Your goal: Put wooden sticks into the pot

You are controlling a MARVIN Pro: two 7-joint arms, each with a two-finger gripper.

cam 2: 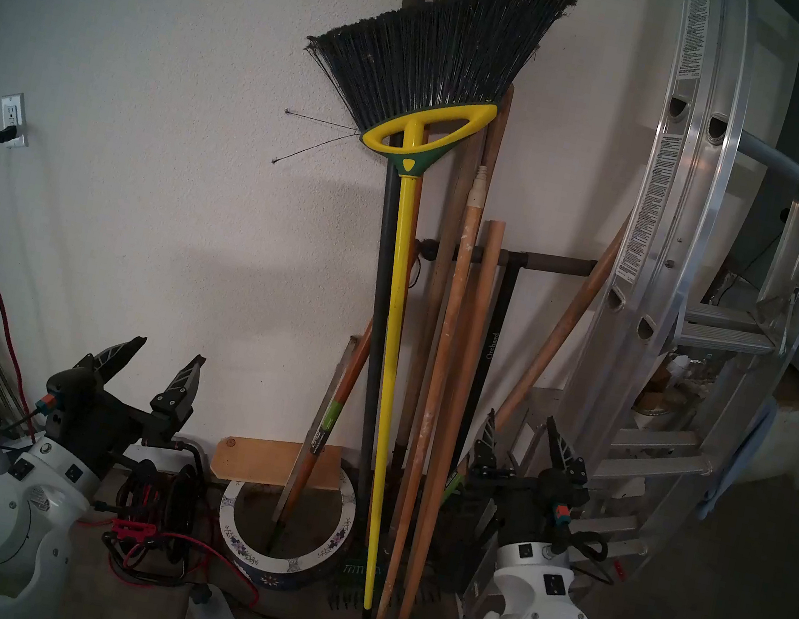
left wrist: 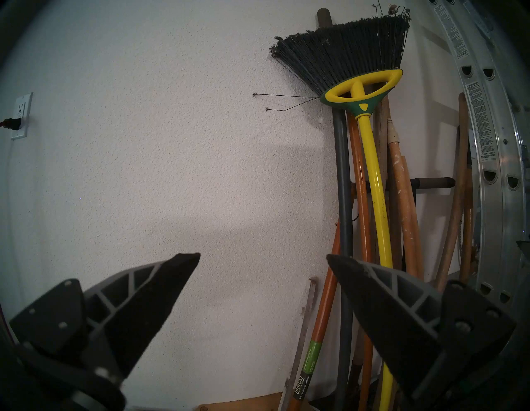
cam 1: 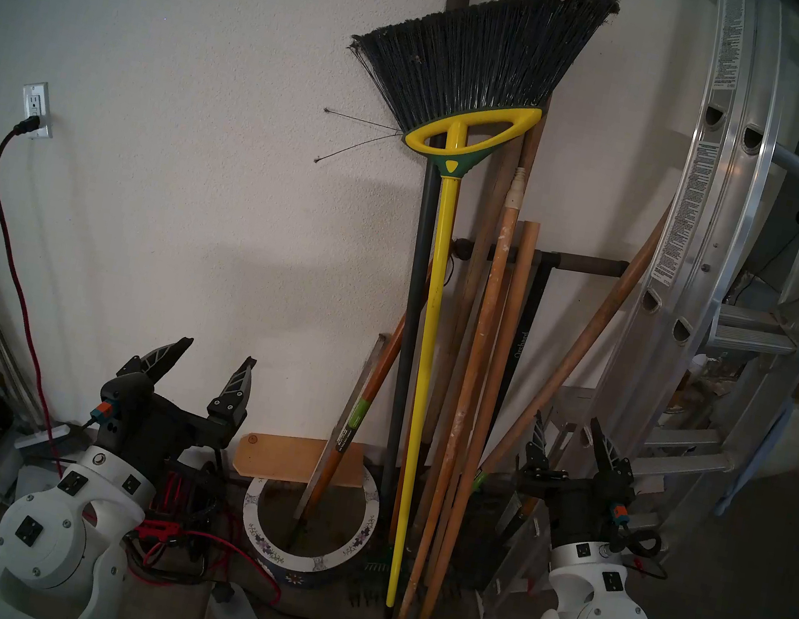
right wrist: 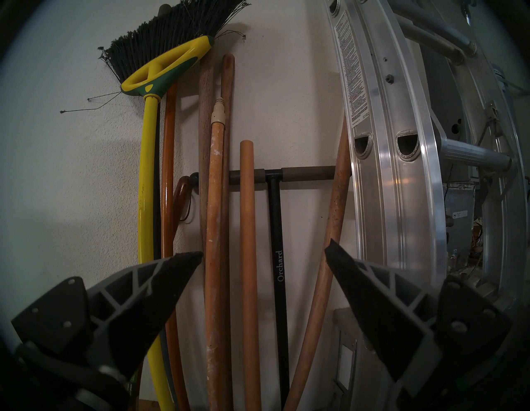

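Two wooden sticks lean on the wall, their feet on the floor just right of the pot [cam 1: 304,565]. One is the white-speckled stick [cam 1: 475,367] with a cream tip. The other is the shorter plain stick [cam 1: 499,371]. In the right wrist view the speckled stick [right wrist: 215,229] and the plain stick [right wrist: 248,229] stand ahead between the fingers. The white-rimmed pot [cam 2: 278,565] holds an orange-handled tool [cam 1: 355,426]. My left gripper [cam 1: 215,353] is open and empty, left of the pot. My right gripper [cam 1: 567,418] is open and empty, right of the sticks.
A yellow broom [cam 1: 423,358], a dark grey pole [cam 1: 411,303], a black T-handle tool [cam 1: 523,349] and a curved wooden handle [cam 1: 589,334] crowd the sticks. An aluminium ladder [cam 1: 705,249] stands at right. A wooden board [cam 1: 286,456] lies across the back of the pot's rim, red cables [cam 1: 172,532] to its left.
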